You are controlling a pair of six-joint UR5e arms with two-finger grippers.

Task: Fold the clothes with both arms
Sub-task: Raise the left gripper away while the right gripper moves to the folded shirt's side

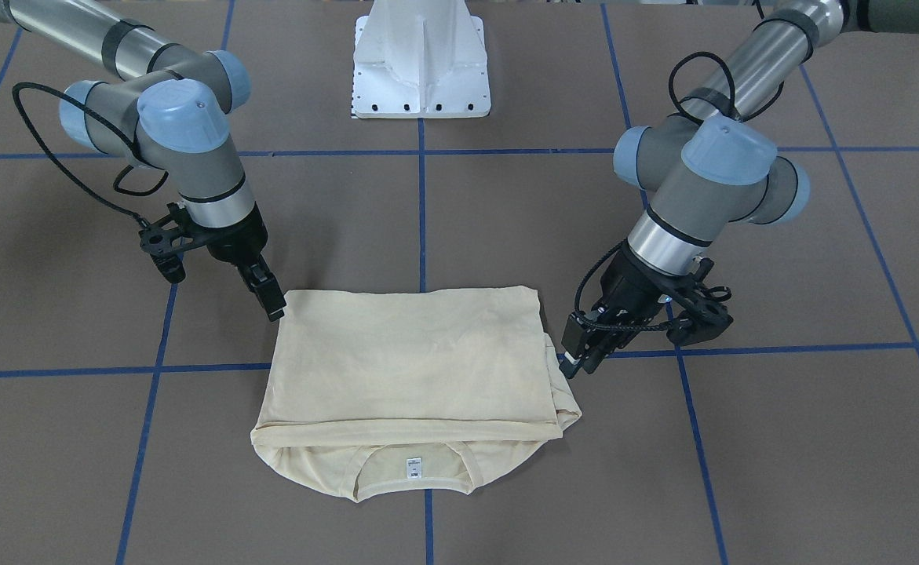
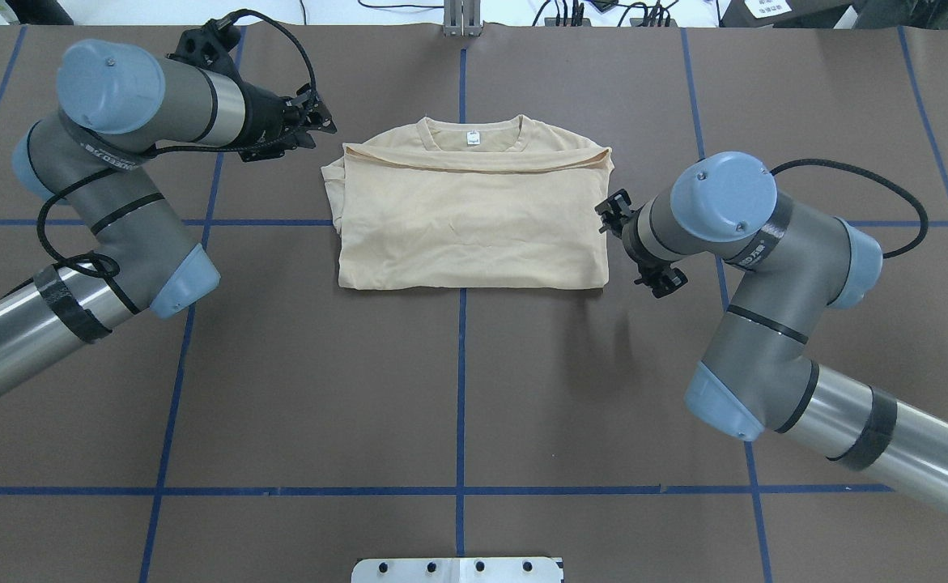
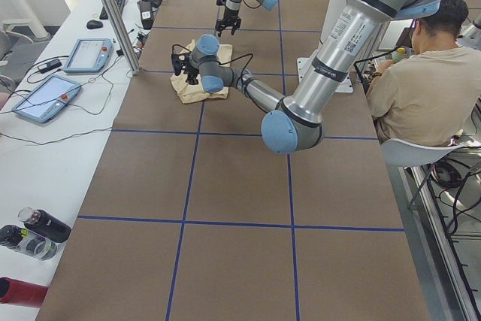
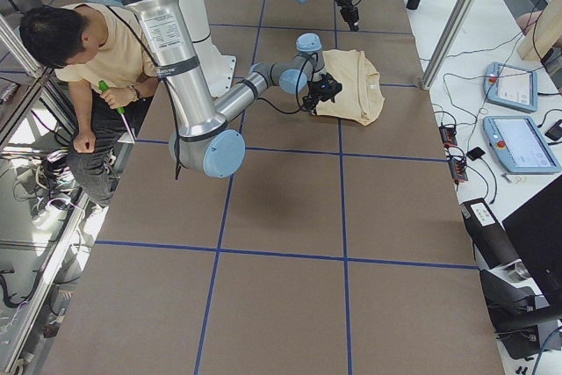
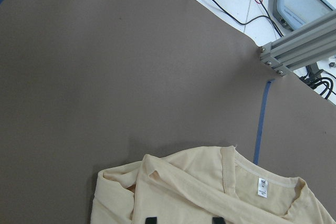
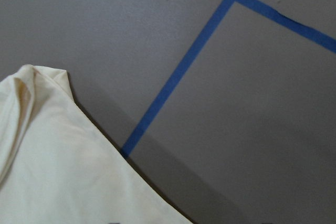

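Left fingers [image 1: 583, 355] gape empty at shirt's [image 1: 412, 361] 3 o'clock; right fingers [image 1: 271, 297] at 10 o'clock: cannot tell. Pinching 1 layer could unfold it.

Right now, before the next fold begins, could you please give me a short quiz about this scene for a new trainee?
1. True or false: the shirt hangs in the air above the table.
2. The neck label lies: A) toward the white base; B) on the side away from it; C) hidden under a fold.
3. Which arm's gripper is at the shirt's corner on the base's side?
Key: 1 false, it lies on the table. 2 B. 3 The right gripper.
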